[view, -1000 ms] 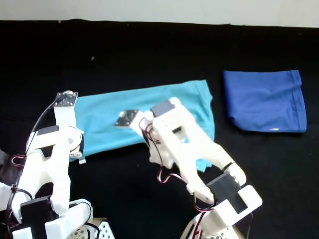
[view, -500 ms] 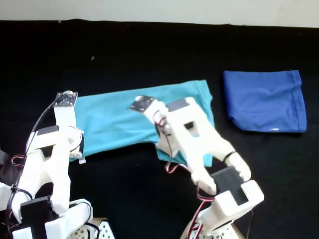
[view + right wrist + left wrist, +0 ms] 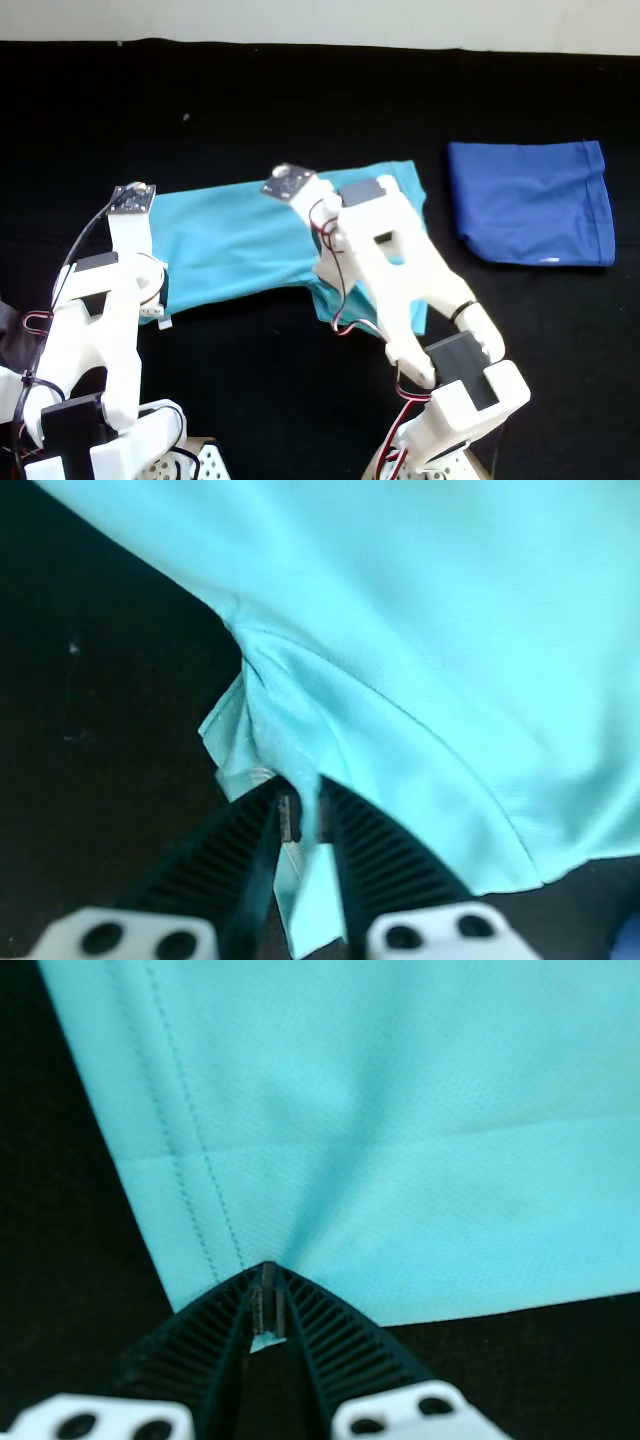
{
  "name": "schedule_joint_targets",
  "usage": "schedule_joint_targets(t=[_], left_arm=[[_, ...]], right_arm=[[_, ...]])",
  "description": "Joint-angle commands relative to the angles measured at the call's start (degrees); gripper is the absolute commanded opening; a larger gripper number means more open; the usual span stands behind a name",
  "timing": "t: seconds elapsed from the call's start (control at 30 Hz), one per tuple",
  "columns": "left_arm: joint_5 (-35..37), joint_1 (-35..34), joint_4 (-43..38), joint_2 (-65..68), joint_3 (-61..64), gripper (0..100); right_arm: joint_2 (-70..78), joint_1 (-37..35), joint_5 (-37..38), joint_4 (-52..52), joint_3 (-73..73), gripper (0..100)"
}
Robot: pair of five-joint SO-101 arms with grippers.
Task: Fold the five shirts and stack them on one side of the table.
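turquoise shirt [image 3: 240, 235]: lying spread across the middle of the black table [image 3: 300, 90], long side running left to right, near edge bunching under the right arm [image 3: 395, 270].
left gripper [image 3: 268, 1305]: fingers pressed together, pinching the shirt's hemmed corner; the stitch line is running right up to the tips.
right gripper [image 3: 300, 815]: fingers clamping a gathered fold at the shirt's edge (fabric is puckering just ahead of the tips, a loose flap is hanging between them).
left arm [image 3: 95, 320]: standing at the shirt's left end, wrist over the near corner.
blue shirt [image 3: 530, 205]: lying folded on the table's right side, near the turquoise shirt's right end, not touching it.
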Motion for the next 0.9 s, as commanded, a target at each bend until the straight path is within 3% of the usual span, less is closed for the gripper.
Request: schedule_joint_targets(t=[0.0,0.2,0.47,0.63,0.87], left_arm=[[0.3,1.0,-1.7,0.0,0.3,1],[0.3,1.0,-1.7,0.0,0.2,1],[0.3,1.0,-1.7,0.0,0.2,1],[0.3,1.0,-1.7,0.0,0.2,1],[0.3,1.0,-1.7,0.0,0.2,1]], right_arm=[[-0.5,0.7,-0.9,3.2,-4.4,1.1],[-0.6,-0.5,-0.9,7.6,-4.9,1.6],[-0.7,-10.9,-3.7,14.1,-5.3,1.7],[-5.0,-13.4,-3.6,14.1,-5.2,2.2],[-6.7,-12.0,-3.3,13.7,-2.2,30.7]])
